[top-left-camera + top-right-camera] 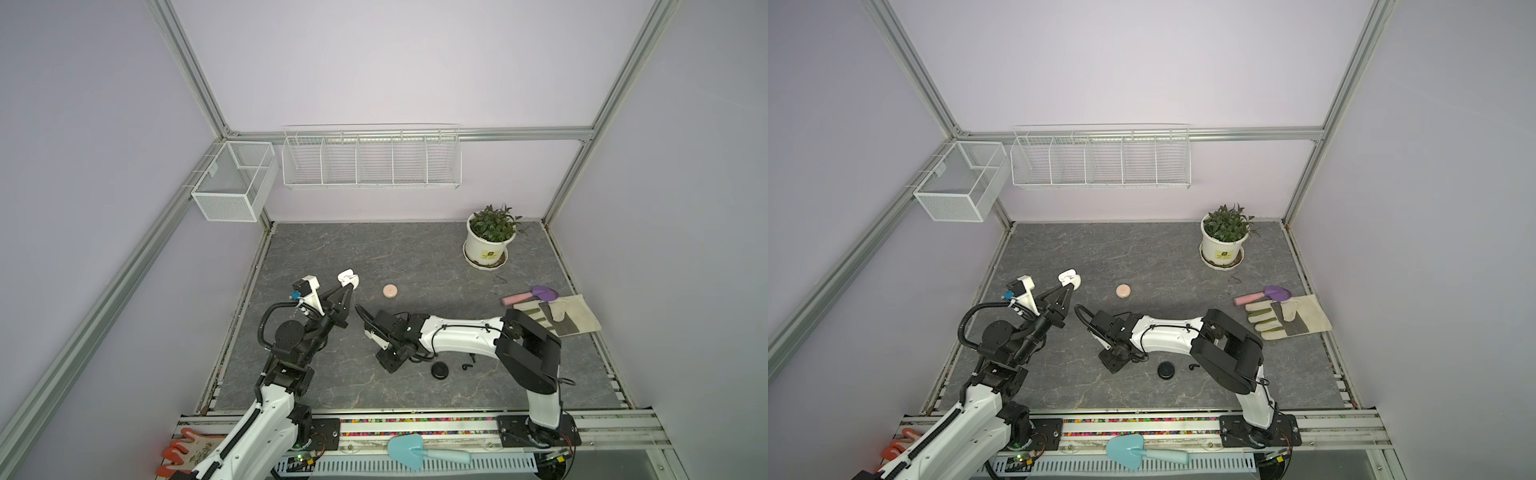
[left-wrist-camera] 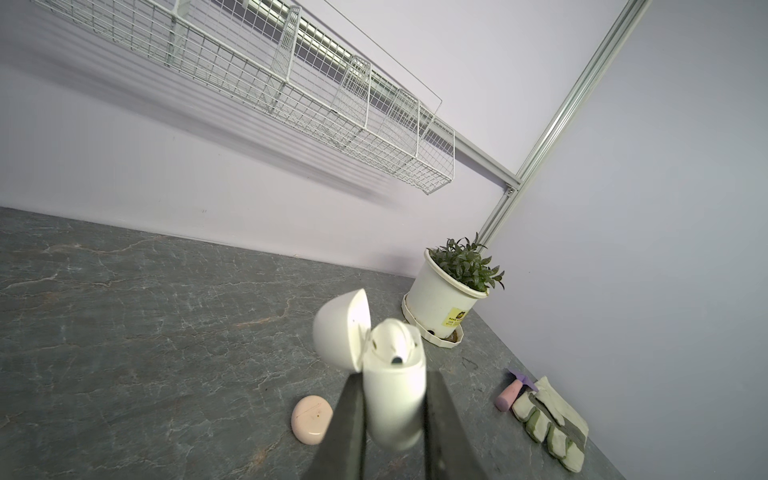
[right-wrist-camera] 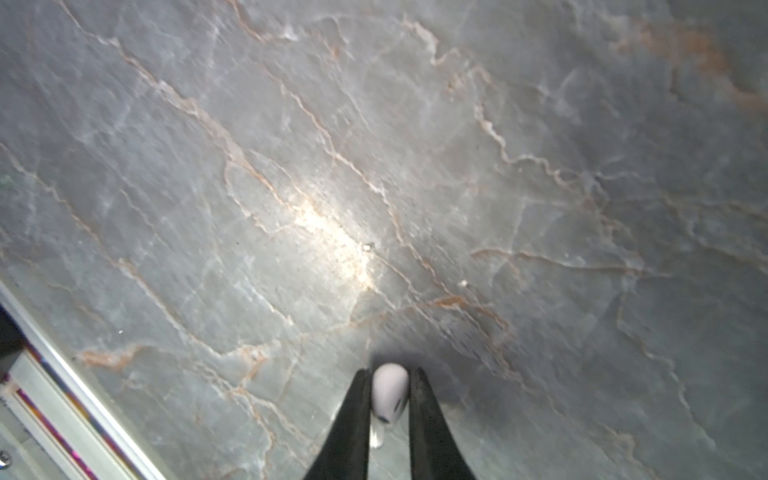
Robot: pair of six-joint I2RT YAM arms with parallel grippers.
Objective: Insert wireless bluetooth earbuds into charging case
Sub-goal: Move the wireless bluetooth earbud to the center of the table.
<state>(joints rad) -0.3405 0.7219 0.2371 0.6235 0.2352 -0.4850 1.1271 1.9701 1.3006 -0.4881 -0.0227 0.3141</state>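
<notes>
Left gripper (image 2: pixel 392 376): clamps white case (image 2: pixel 395 411), lid (image 2: pixel 338 328) open | Right gripper (image 3: pixel 389 374): pinches white earbud (image 3: pixel 389 392) near table (image 3: pixel 498 166)

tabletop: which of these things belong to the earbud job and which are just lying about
Job:
open white case in left pincer
white earbud in right pincer
pink case
black case
black earbud

Lying about:
potted plant
purple trowel
work glove
blue trowel
wire rack
</notes>
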